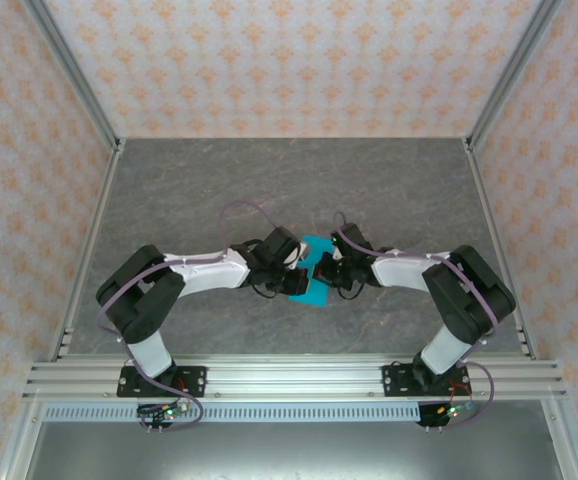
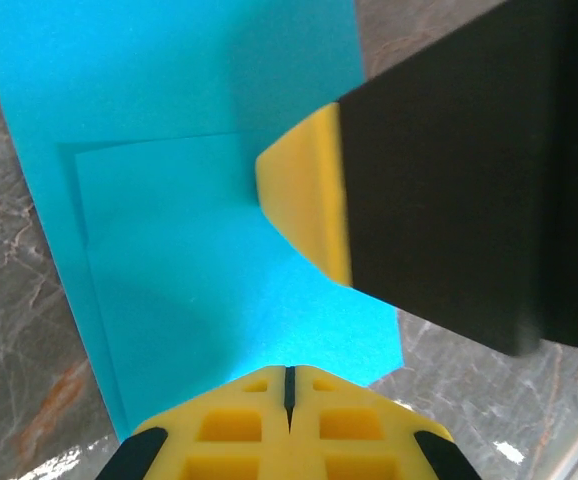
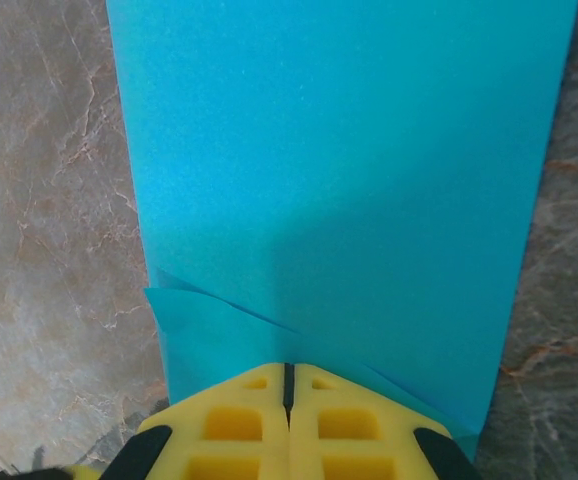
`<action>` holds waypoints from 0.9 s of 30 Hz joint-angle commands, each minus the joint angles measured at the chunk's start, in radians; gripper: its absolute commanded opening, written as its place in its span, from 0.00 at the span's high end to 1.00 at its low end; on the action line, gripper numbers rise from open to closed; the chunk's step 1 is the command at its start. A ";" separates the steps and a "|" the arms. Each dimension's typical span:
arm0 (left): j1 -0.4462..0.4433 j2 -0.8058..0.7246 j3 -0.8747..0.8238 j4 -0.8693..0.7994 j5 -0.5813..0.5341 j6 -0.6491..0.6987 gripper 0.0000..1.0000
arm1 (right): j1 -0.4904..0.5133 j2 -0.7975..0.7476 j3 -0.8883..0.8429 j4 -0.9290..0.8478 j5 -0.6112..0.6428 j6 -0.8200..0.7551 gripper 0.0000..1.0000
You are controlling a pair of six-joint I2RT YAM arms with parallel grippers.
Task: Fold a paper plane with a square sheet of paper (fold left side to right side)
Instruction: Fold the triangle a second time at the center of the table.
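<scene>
- Top external view: shows the square sheet of paper (image 1: 315, 292) flat on the grey table (image 1: 219, 190) at centre frame, under the two arm tips that meet over it.
- Right wrist view: puts the right gripper (image 3: 289, 392) at bottom centre, closed, yellow pads seamed together with nothing seen between them. Sits over the sheet's near edge, with a small raised flap poking out at lower left.
- Left wrist view: puts the left gripper (image 2: 289, 388) at bottom centre, likewise closed and empty, tip at the paper's edge. Catches the right gripper's yellow tip in the upper right, on or just above the sheet. Cannot tell whether either tip actually presses.
- Also in the left wrist view: reveals a doubled layer, its straight edge running down the left of the frame.
- Handling, as a judgement: very light, thin and limp. Likely to skid on the smooth tabletop if pushed from one side only. Takes a crease for good and tears if dragged.
- Hold, as a judgement: best pinched at a free corner or lifted edge. Needs the other tip pinning the paper near the intended fold line.
</scene>
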 commanded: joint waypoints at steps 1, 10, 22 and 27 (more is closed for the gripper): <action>0.007 0.024 0.039 0.014 0.026 0.021 1.00 | 0.004 0.022 0.014 -0.069 0.038 -0.018 1.00; 0.013 0.053 0.021 0.013 -0.023 0.007 1.00 | 0.004 0.024 0.012 -0.072 0.039 -0.020 1.00; 0.014 0.074 -0.033 0.034 -0.016 -0.020 1.00 | 0.004 0.023 0.017 -0.089 0.043 -0.025 1.00; 0.033 0.072 -0.073 0.032 -0.008 -0.069 1.00 | 0.004 0.017 0.015 -0.095 0.051 -0.026 1.00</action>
